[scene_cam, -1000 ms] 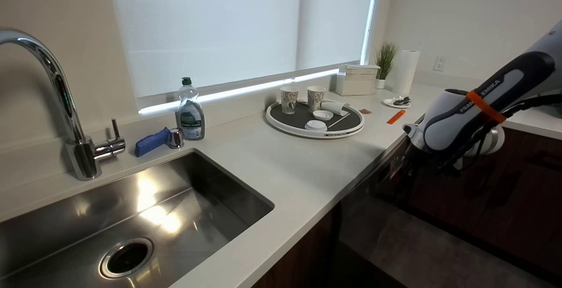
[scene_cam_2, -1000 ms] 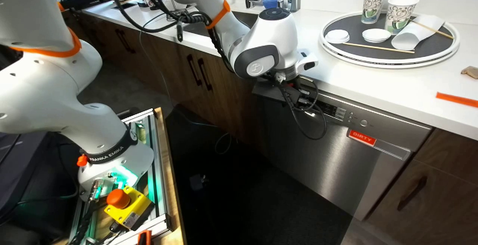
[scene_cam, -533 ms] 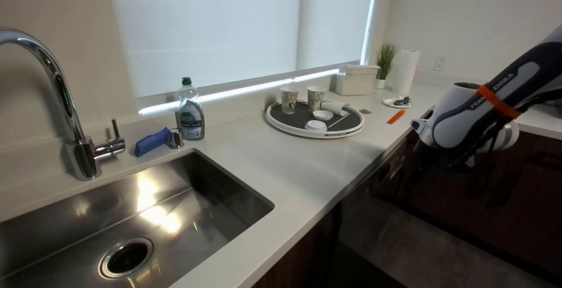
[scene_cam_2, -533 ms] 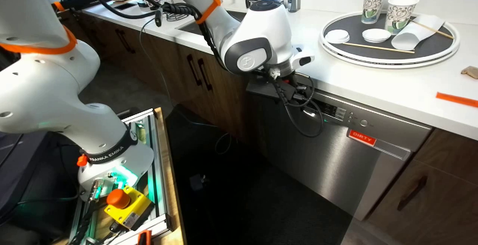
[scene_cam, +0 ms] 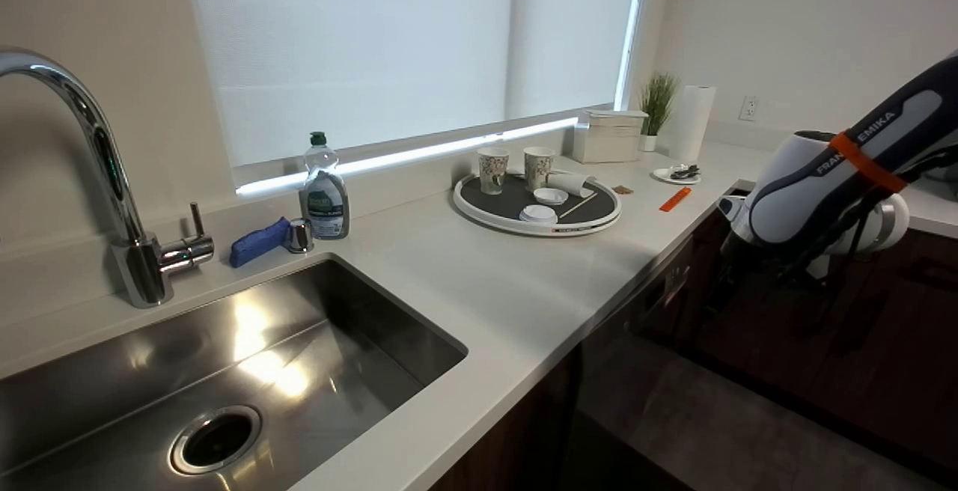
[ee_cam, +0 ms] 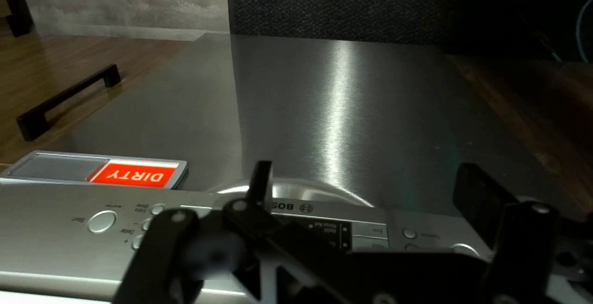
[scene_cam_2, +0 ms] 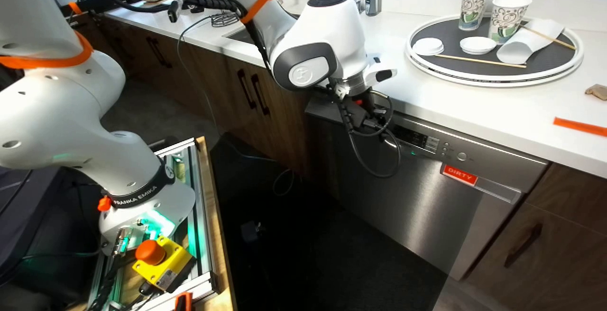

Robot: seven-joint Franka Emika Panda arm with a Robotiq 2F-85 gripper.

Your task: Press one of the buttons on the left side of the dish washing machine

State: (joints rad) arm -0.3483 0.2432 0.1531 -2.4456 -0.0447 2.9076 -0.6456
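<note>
Since half a second earlier, the arm (scene_cam_2: 327, 36) had shifted slightly left in an exterior view. At the lower left of that frame stood a yellow box (scene_cam_2: 178, 255) topped by an orange knob (scene_cam_2: 150, 251). Left of centre ran brown wooden cabinet doors (scene_cam_2: 284, 121), and the arm's wrist hung in the upper middle. Right of centre stood the dish washing machine (scene_cam_2: 417, 197), set under the edge of the white table (scene_cam_2: 479, 105), the left end of its panel partly hidden behind the wrist. On the table at the upper right lay a round tray (scene_cam_2: 494, 77) bearing two patterned cups (scene_cam_2: 510, 17) and white lids (scene_cam_2: 478, 44); below it, high on the machine's front, sat a red DIRTY sign (scene_cam_2: 459, 174). Near the right edge lay an orange strip (scene_cam_2: 581, 127).

In the wrist view, the DIRTY sign appeared at the lower left, its lettering upside down, above the control panel (ee_cam: 51, 230) with its Start button (ee_cam: 102, 221). Across the lower middle and right, the jaws stood wide apart in front of the panel, with small buttons (ee_cam: 409, 233) showing between them. Whether they touched it could not be told.
</note>
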